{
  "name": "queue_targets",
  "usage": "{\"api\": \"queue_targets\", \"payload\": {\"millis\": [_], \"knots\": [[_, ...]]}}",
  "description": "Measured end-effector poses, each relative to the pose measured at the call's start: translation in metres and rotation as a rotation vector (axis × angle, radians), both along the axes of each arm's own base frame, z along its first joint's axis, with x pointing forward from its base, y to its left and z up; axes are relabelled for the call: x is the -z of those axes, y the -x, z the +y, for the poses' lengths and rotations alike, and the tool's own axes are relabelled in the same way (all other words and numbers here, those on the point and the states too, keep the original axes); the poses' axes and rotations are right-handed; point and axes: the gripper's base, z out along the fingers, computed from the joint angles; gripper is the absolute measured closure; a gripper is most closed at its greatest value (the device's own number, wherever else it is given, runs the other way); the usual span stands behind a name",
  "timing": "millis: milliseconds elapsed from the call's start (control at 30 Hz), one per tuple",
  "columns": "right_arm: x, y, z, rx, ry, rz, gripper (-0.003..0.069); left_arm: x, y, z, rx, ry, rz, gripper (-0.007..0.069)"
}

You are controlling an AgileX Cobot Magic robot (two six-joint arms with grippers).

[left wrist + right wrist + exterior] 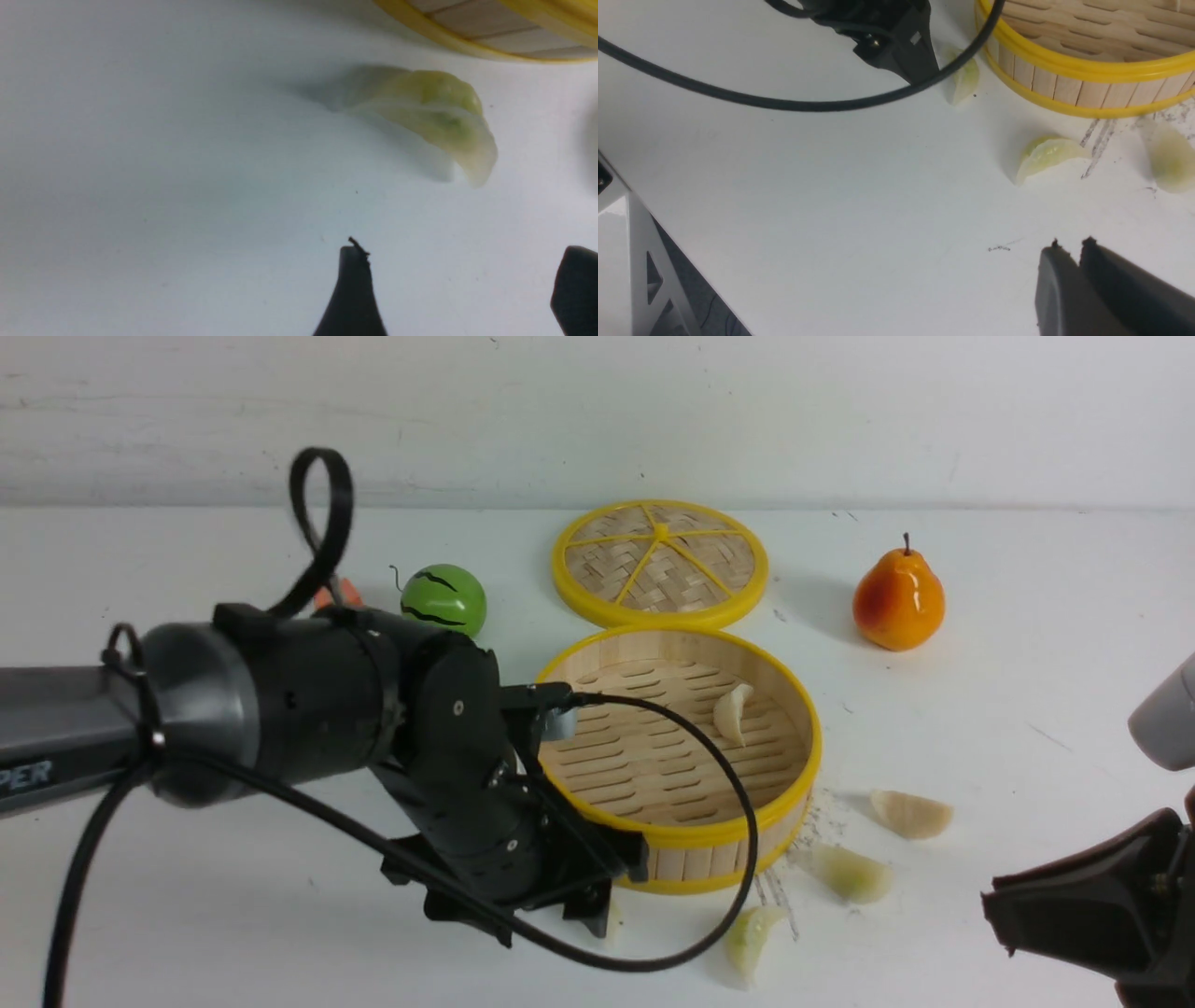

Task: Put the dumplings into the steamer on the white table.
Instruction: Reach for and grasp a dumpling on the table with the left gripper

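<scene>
1. Front view: the left gripper points down at the white table, just beside the near wall of the steamer. Its own wrist hides how its jaws stand. One inner cream dumpling lies on the slats. An outer cream dumpling, a far green dumpling and a near green dumpling lie on the table outside. The right gripper is cut off at the frame's edge.
2. Left wrist view: the left fingers are spread. A hidden green dumpling, barely seen from the front, lies just beside the steamer wall, ahead of the fingers and touching neither.
3. Right wrist view: the right fingers are pressed together, seemingly on nothing, well apart from the near green dumpling.
</scene>
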Motion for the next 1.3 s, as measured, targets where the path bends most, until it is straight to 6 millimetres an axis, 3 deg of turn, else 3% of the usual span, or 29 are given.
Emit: {"api": "queue_targets", "payload": {"millis": [433,733,833,1033,1300], "knots": [[0.000,-0.001,-0.001,0.009,0.009,-0.015,0.0587,0.032,-0.029,-0.021,-0.007,-0.013,0.015,0.0102],[0.000,-0.002,-0.001,0.010,0.012,-0.017,0.0578,0.037,-0.039,-0.027,-0.003,-0.013,-0.006,0.0118],[0.000,-0.002,-0.001,0.010,0.012,-0.017,0.0575,0.037,-0.039,-0.025,0.012,-0.038,-0.006,0.0182],[0.000,-0.001,-0.001,0.009,0.012,-0.016,0.0569,0.040,-0.038,-0.022,0.040,-0.090,0.007,0.0438],[0.000,-0.001,-0.001,0.009,0.012,-0.016,0.0566,0.030,-0.030,-0.011,0.084,-0.184,0.045,0.0438]]}}
